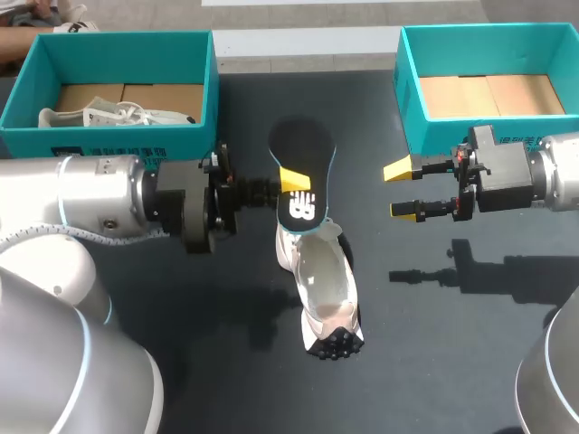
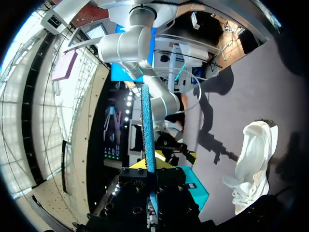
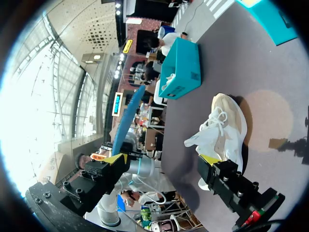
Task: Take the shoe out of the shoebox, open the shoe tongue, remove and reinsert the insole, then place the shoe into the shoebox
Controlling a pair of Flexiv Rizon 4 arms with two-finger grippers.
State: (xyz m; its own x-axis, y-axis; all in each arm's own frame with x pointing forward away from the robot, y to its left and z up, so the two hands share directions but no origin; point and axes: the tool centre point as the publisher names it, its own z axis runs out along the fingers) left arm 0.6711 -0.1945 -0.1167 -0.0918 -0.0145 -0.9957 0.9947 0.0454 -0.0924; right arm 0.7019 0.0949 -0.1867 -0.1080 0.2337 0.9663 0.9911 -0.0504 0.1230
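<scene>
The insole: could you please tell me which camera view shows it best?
The head view: the insole shows its broad dark face, held in the left gripper. Both wrist views catch only its thin blue edge.

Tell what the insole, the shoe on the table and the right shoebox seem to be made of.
The insole: likely foam, matte black fabric top, blue edge, thin, slightly bent. The shoe: seemingly soft white textile, with a dark studded rubber-like sole. The right shoebox: cardboard, teal outside, bare brown floor with flaps.
</scene>
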